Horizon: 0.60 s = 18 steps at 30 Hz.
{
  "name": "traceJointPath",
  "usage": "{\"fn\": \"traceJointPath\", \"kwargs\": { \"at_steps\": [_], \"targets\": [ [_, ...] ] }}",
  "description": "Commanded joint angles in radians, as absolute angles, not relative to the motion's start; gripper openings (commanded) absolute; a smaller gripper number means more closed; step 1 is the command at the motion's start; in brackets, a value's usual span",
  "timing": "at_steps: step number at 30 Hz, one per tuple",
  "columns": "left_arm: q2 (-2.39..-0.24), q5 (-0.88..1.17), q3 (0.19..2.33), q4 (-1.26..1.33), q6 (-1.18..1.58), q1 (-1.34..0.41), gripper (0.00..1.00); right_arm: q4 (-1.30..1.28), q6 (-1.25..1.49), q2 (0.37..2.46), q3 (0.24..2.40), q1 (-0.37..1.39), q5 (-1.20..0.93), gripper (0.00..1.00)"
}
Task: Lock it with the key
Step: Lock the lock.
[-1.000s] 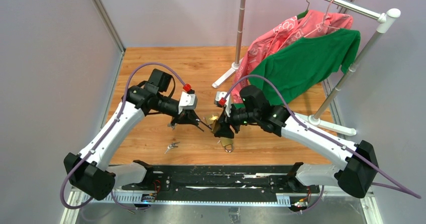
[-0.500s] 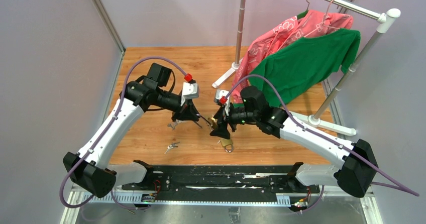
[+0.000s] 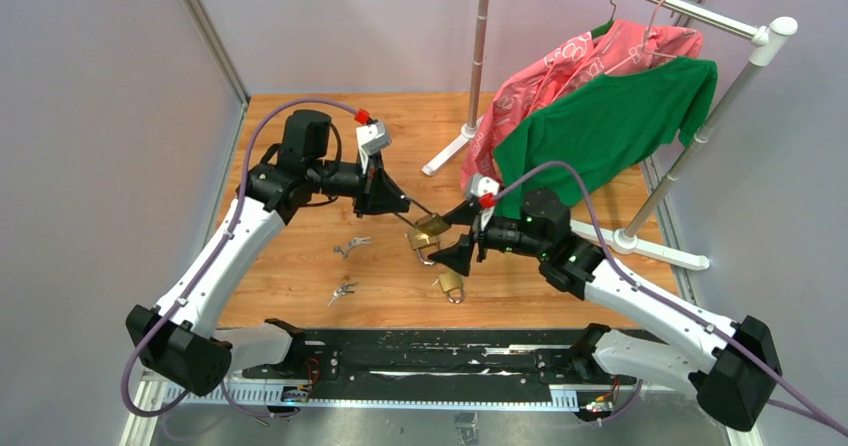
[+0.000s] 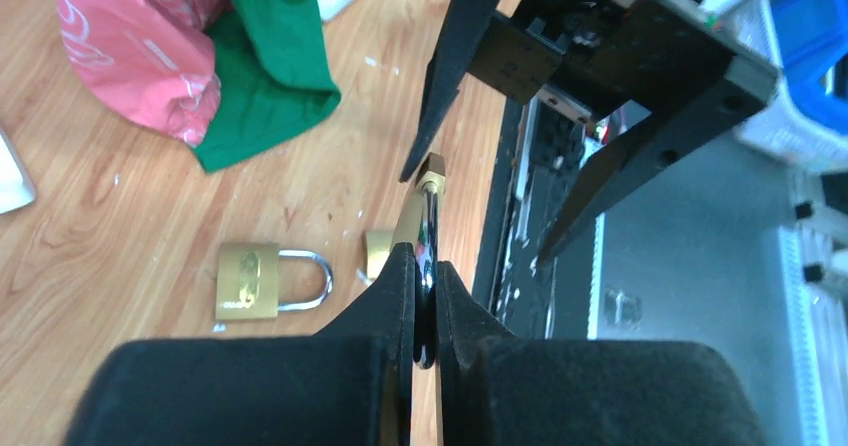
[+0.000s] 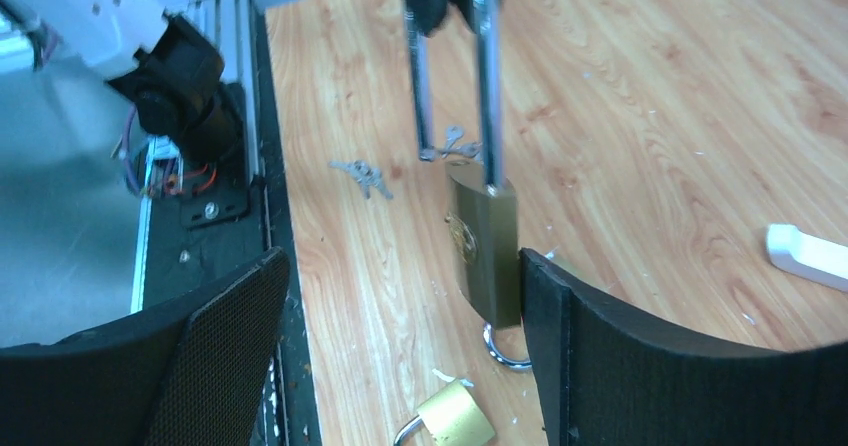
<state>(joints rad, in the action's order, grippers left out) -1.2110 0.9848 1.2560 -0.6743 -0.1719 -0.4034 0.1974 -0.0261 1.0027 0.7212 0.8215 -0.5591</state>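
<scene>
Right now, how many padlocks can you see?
3. One padlock hangs by its shackle from the left gripper; a second padlock lies on the table; a third padlock beside it, partly hidden.

My right gripper gapes wide; the brass padlock, shackle pinched at twelve o'clock, sits just beside my three o'clock finger.

Three brass padlocks, I think: a raised padlock over mid-bench, a flat padlock toward the near edge, and a half-hidden padlock, too covered to be sure of. Two sets of keys left of centre: a farther key bunch and a nearer key bunch. Two garments at the far right corner, a pink garment and a green garment, on one rack.
</scene>
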Motion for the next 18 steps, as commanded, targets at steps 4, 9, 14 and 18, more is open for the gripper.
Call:
{"fn": "traceJointPath", "kwargs": {
  "at_steps": [4, 9, 14, 18],
  "targets": [
    [-1.139, 1.050, 1.316, -0.364, 0.160, -0.399, 0.00, 0.591, 0.229, 0.861, 0.576, 0.670, -0.579, 0.87],
    [-1.099, 1.063, 1.346, -0.278, 0.208, -0.415, 0.00, 0.711, 0.238, 0.846, 0.545, 0.659, -0.569, 0.88],
    [-1.086, 1.080, 1.340, -0.186, 0.245, -0.440, 0.00, 0.875, 0.269, 0.888, 0.583, 0.658, -0.601, 0.85],
    [-1.072, 1.096, 1.303, -0.064, 0.286, -0.464, 0.00, 0.946, 0.269, 0.927, 0.615, 0.657, -0.628, 0.76]
  ]
}}
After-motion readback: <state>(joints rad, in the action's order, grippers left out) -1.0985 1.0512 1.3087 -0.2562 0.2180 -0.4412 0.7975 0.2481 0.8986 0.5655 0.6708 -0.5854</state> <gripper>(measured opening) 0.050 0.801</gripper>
